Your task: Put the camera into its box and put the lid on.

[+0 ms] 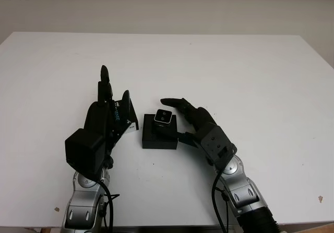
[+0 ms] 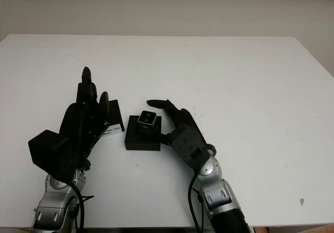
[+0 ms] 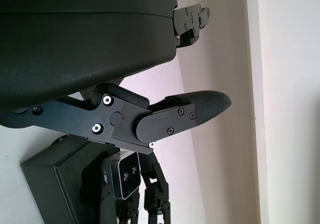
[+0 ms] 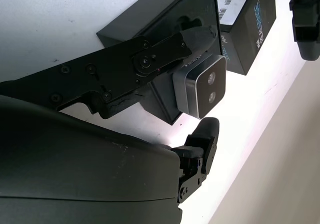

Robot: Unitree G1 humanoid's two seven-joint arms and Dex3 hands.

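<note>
A small silver and black camera with two lenses stands tilted on the black box at the middle of the white table. My right hand is open around the camera: one finger curls over its far side, and the thumb reaches over the box to the camera's near side. Just left of the box, my left hand is open near the black lid. The lid carries barcode labels and blue lettering.
The white table stretches wide behind and to both sides of the box. Its front edge runs just behind my forearms, and its right edge slants down the far right.
</note>
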